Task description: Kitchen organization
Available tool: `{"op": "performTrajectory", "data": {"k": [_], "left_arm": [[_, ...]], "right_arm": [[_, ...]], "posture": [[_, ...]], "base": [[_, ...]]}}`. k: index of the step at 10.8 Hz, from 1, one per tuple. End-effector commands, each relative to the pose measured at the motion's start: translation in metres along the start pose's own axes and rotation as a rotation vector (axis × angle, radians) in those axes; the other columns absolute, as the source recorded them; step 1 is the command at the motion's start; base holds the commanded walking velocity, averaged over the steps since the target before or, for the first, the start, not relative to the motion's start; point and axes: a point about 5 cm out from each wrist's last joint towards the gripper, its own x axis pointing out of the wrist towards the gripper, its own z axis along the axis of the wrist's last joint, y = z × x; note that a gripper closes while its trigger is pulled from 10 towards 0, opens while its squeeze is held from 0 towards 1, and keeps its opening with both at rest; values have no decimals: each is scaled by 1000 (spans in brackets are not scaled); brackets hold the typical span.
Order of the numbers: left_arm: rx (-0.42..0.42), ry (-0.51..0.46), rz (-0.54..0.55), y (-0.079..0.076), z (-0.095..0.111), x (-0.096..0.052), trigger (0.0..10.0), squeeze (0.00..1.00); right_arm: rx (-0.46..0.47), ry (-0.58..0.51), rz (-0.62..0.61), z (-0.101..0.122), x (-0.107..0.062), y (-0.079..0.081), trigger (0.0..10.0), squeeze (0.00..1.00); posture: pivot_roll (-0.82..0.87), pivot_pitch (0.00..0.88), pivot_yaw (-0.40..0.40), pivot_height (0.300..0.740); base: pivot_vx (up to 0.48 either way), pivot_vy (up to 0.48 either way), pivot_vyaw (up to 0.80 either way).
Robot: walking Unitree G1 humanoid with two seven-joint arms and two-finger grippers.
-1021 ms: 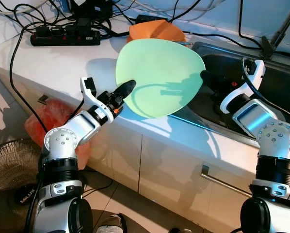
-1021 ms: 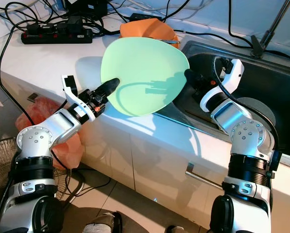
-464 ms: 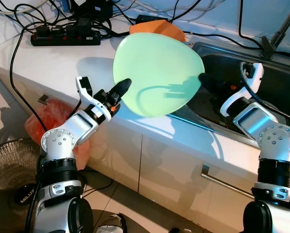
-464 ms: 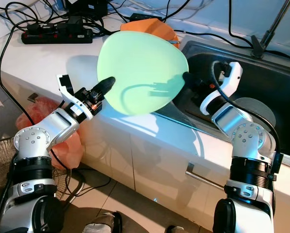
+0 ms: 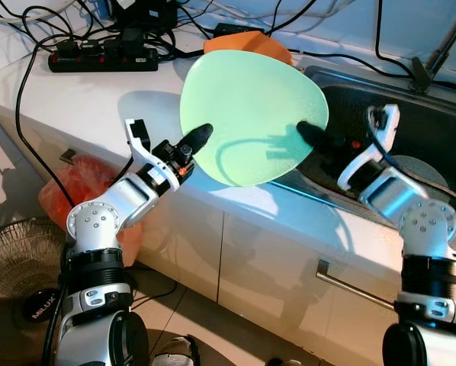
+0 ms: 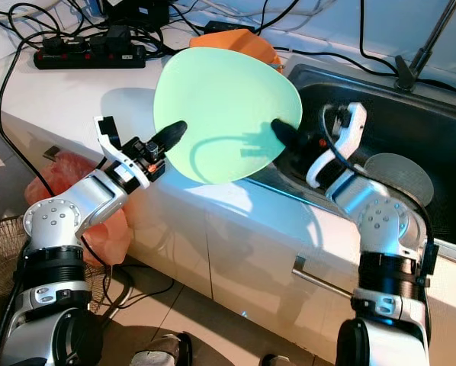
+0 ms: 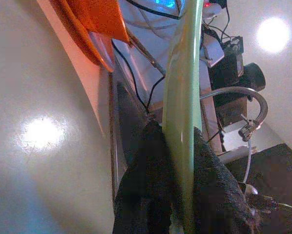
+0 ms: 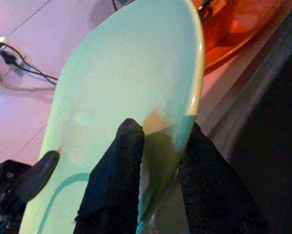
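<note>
Left pincer (image 5: 198, 135) pinching one edge of large pale green round plate (image 5: 247, 114), right pincer (image 5: 308, 133) open around opposite rim, plate tilted above white tabletop (image 5: 83, 95) beside dark sink (image 5: 434, 130)

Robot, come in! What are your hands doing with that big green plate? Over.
Left gripper clamps green plate by rim, right gripper open around opposite rim, above counter. Orange plate behind.

The left gripper's fingers (image 5: 200, 135) pinch the green plate (image 5: 251, 122) above the counter (image 5: 75, 99).
</note>
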Motion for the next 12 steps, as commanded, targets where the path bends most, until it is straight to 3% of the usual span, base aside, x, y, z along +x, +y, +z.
{"op": "performTrajectory", "data": {"k": [1, 2, 4, 5, 6, 7, 8, 12], "left_arm": [[8, -2, -82, -13, 2, 2, 0, 0], [10, -2, -81, -13, 2, 2, 0, 0], [17, 1, -78, -13, 3, 1, 0, 0], [26, 2, -66, -12, 3, 2, 549, 0], [41, 14, -56, -10, 1, 2, 10000, 0], [46, 22, -54, -10, 0, 2, 10000, 94], [33, 24, -64, -11, -1, 2, 10000, 1000], [27, 87, -152, -22, -8, 1, 10000, 1000]], "right_arm": [[21, 9, 16, -3, 1, 0, 10000, 0], [40, -2, 13, -2, 2, -1, 0, 0], [58, -16, 23, 1, 2, 0, 0, 0], [71, -22, 32, 1, 2, 1, 0, 0], [86, -21, 25, 1, 2, 0, 0, 0], [101, -22, 22, 1, 1, -1, 0, 0], [108, -25, 27, 1, 1, 0, 0, 0], [118, -50, 3, 2, 1, -1, 0, 0]], "posture": [[82, 98, -5, 740], [82, 98, -5, 740], [83, 100, -6, 740], [80, 101, -5, 740], [80, 102, -5, 740], [80, 102, -5, 740], [80, 101, -4, 740], [79, 98, -1, 740]], "base": [[0, 0, 0], [0, 0, 0], [0, 0, 0], [0, 0, 0], [0, 0, 0], [0, 0, 0], [0, 0, 0], [0, 0, 0]]}}
